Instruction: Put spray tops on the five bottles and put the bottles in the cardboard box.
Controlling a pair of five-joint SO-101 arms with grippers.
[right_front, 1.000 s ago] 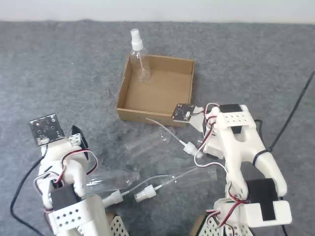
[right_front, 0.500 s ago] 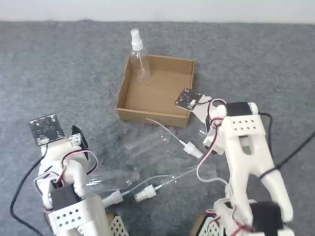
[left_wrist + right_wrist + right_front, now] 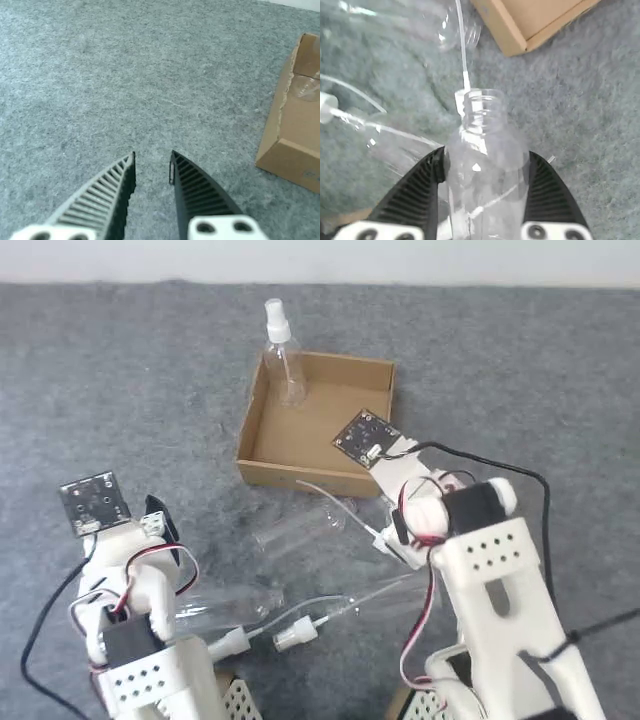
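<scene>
Since capping appears to be the step in hand, the layout is taken first. On the grey bench, the cardboard box is set ahead of the arms, with one capped bottle upright in its far corner. The right end effector is clamped on the body of an uncapped bottle, just in front of the box. The left end effector is held open over bare bench. The neck should be kept steady so that a loose spray top and its thin tube can be fed in straight before twisting.
</scene>
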